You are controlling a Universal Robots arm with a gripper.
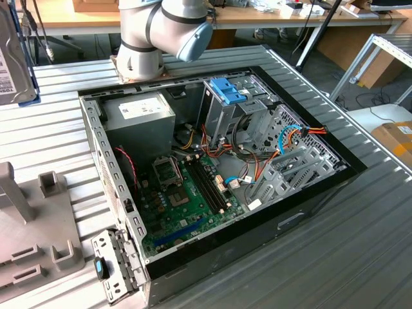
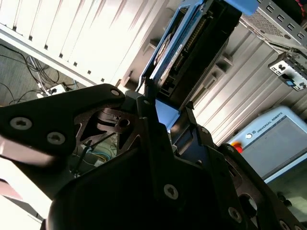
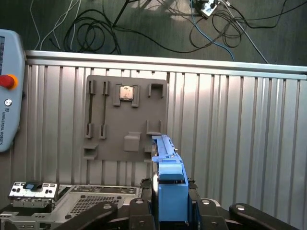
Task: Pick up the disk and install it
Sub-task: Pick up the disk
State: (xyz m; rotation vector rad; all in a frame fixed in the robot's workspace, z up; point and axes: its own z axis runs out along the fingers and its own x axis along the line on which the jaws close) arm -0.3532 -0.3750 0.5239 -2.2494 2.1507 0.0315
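— So, nearest first: what have the jaws got?
— Your gripper is clamped on the disk. In the first wrist view a black finger presses each side of its blue carrier rail, with no gap. You see the disk edge-on there, so its flat faces are hidden and the gripper body cuts off the held end.
— Is the second wrist view any better?
— Partly. The gripper bulk blocks much of it. The disk juts past the fingertips, showing one dark face and the rail, and its far end runs out of frame.
— Where is the disk against the case?
— Clear of it. In the exterior view the disk sits at the exterior view's left edge, well apart from the open computer case. It is cut off by the frame, and you cannot judge its height over the ribbed table.
— Past the fingertips?
— A grey fixture plate lies flat on the table. A case corner and a small bracket with a blue tab sit nearer.
— Farther out?
— A teach pendant, half cut off, and floor cables beyond the table edge. In the case, the drive cage stands upright beside the motherboard, with the arm's base behind it.
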